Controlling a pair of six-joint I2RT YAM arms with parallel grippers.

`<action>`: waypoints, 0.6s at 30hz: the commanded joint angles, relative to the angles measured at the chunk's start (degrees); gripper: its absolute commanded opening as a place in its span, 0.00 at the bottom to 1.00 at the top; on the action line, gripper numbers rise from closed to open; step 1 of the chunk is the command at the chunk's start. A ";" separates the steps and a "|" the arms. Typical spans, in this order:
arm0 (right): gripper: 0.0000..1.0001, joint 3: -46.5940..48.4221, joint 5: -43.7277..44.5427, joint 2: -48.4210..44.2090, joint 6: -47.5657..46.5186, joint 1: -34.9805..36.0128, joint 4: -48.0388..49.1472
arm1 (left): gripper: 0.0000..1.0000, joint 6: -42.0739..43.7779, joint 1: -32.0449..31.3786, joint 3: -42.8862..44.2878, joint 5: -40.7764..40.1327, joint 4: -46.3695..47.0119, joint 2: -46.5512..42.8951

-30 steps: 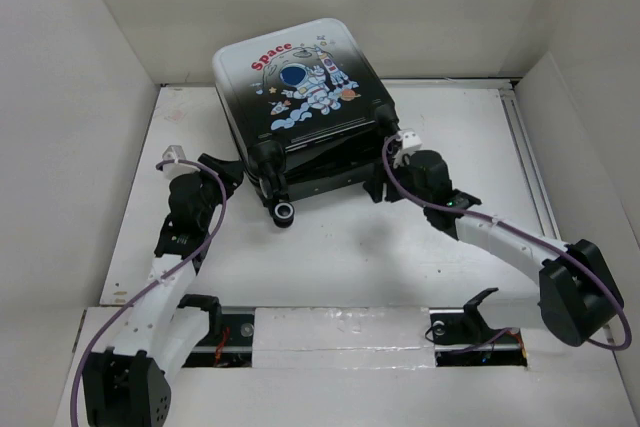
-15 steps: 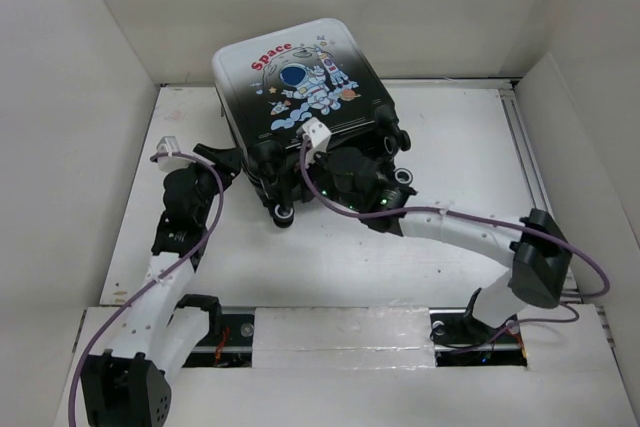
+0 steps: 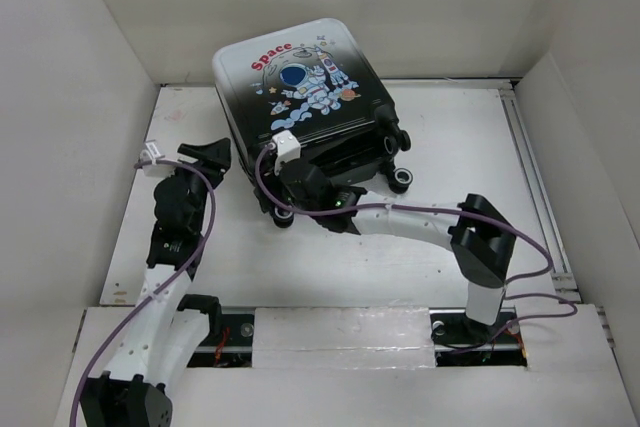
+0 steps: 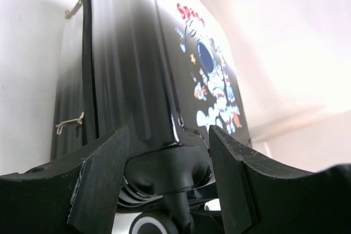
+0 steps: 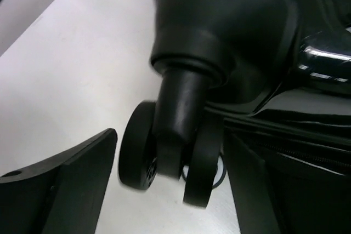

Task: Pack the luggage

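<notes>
While our left claw (image 4: 167, 132) is standing wide at its corner and our right claw (image 5: 170, 160), even wider, is straddling a wheel (image 5: 143, 154), the luggage (image 3: 300, 87) is lying on the bench (image 3: 300, 267) just ahead of both, lid lowered but gaping; we are judging closing unfinished.

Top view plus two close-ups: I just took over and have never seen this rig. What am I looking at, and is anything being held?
Two robot arms are bolted at the near edge of a white table. The top view looks down from behind them. Each close-up comes from a wrist camera, with its own black fingers in frame. On the table sits the luggage, an astronaut suitcase. The left gripper is open, facing its near-left corner. The right gripper is open, a caster wheel between its fingers. Nothing is gripped.
</notes>
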 commanded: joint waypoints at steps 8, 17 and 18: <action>0.11 0.21 18.47 -1.59 3.99 2.36 4.62 | 0.56 0.35 -0.09 -1.06 -0.23 3.70 1.72; 0.03 -34.94 26.99 -40.03 9.94 2.54 -6.68 | 0.58 1.50 -0.09 1.40 3.99 5.90 6.82; 0.03 -37.05 28.22 -43.67 10.92 2.54 -13.58 | 0.58 1.50 -0.09 1.92 3.99 5.91 6.82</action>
